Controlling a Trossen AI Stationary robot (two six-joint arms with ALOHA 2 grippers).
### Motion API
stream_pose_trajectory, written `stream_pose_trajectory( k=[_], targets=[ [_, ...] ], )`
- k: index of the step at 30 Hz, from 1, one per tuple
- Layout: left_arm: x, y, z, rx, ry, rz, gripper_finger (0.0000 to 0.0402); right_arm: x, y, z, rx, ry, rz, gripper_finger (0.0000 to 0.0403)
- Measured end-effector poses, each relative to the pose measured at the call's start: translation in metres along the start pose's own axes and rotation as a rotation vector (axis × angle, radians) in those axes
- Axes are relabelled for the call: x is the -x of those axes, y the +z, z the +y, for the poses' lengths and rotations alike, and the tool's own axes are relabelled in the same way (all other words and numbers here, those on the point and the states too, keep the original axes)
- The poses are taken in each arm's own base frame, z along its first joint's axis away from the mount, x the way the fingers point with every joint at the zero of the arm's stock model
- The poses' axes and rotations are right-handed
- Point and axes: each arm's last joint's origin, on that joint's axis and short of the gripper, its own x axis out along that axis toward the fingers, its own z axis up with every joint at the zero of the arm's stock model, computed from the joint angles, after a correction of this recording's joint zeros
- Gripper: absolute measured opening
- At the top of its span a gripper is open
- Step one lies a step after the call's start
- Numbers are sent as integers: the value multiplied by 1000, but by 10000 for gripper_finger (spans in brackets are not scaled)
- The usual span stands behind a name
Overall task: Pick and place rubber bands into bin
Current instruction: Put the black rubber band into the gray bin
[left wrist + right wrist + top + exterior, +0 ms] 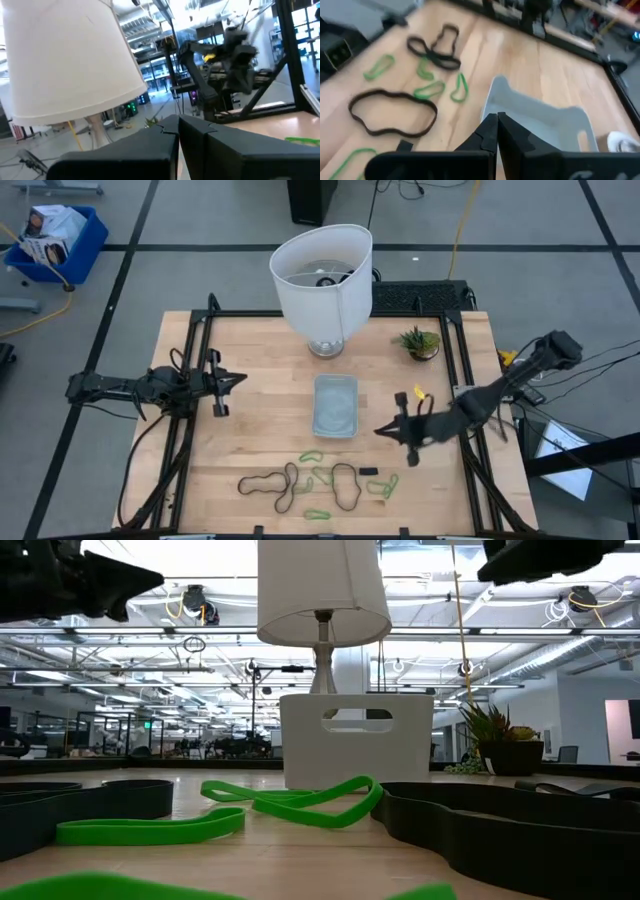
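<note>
Rubber bands (345, 485) near right gripper (383, 430), untouched.

Left tool (238, 378) shut, arm extended level, right tool (381, 430) shut, arm angled inward

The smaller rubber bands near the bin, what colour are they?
Light green smaller rubber bands, clearest in the right wrist view.

Your bench (260, 370): pale wood, smooth, matt. Rubber bands (300, 485): matt rubber, black and light green. Bin (335, 405): opaque bluish plastic, faintly glossy. Lampshade (322, 275): white, matt.
</note>
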Motion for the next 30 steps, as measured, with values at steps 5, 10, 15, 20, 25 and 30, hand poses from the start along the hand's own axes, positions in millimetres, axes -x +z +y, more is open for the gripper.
stream_pose_trajectory(
  k=[5,10,15,20,25,30],
  targets=[
    [0,0,0,-32,3,-3,19,-17,20,20,-32,-2,142,12],
    [0,2,1,-4,9,-18,19,-31,18,39,-108,55,240,35],
    [0,-2,0,93,-2,16,19,-44,6,55,-256,87,327,54],
    [0,-6,-2,172,-13,65,19,-59,-9,69,-359,101,430,119],
    [0,-8,-3,202,-17,84,19,-71,-20,76,-391,74,475,219],
    [0,-8,-3,191,-17,84,19,-81,-23,83,-394,82,456,294]
  ],
)
